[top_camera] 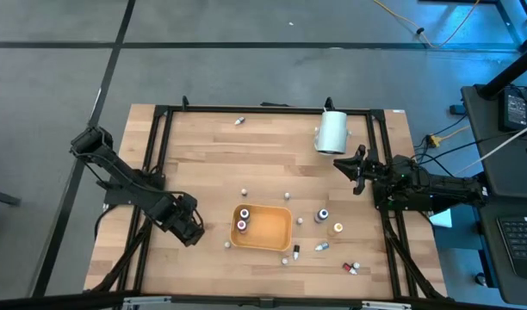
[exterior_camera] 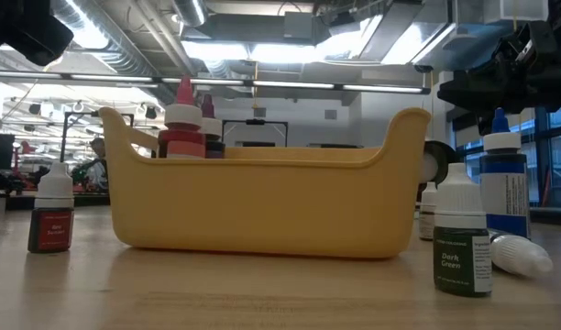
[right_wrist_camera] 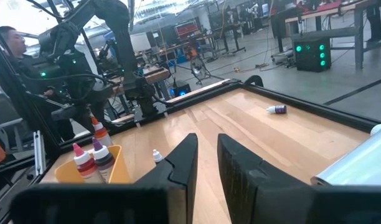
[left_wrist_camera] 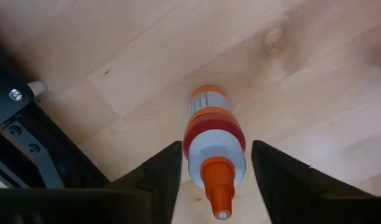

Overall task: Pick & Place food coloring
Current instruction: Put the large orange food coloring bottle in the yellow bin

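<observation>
My left gripper hovers left of the orange tray, closing on a food coloring bottle that has an orange cap and label. Two bottles stand inside the tray; they show red and purple tips in the low view. More bottles stand or lie on the table right of and in front of the tray, among them a blue one, a dark green one and a red-labelled one. My right gripper waits at the right edge, narrowly open and holding nothing. My left gripper is about to pinch the orange-capped bottle between its two fingers at the upper body, by the red band just below the white shoulder. The fingers come from above, pointing down. The bottle stays upright with its orange tip toward the wrist. I cannot tell whether its base is off the table.
A large white cylinder lies near the far right corner, close to my right gripper. One bottle lies alone by the far edge. A black frame borders the table. Bare wood spans the table's middle and far left.
</observation>
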`<move>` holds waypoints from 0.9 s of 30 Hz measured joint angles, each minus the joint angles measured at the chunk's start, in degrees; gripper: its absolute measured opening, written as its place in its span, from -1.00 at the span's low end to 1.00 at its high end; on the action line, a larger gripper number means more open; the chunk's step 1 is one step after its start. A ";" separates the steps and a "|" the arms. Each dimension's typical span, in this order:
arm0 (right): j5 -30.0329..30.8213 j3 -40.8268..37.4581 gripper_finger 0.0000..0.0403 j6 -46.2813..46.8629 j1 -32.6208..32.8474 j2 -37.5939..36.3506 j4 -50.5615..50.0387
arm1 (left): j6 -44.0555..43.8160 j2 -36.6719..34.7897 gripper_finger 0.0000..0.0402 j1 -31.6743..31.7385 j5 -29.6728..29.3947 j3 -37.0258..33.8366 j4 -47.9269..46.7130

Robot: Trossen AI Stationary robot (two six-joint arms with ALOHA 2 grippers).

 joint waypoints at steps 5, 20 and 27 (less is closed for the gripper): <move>0.00 0.00 -0.68 -0.03 0.01 0.01 0.00 | 1.58 0.00 -0.39 0.02 -0.20 0.00 0.01; 0.02 0.00 -0.68 0.03 0.01 -0.01 0.00 | 15.37 -0.22 -0.43 1.52 -21.77 17.01 -3.42; 0.00 0.00 -0.68 0.38 -0.01 0.01 0.00 | 32.30 3.53 -0.43 5.06 -24.30 26.52 0.87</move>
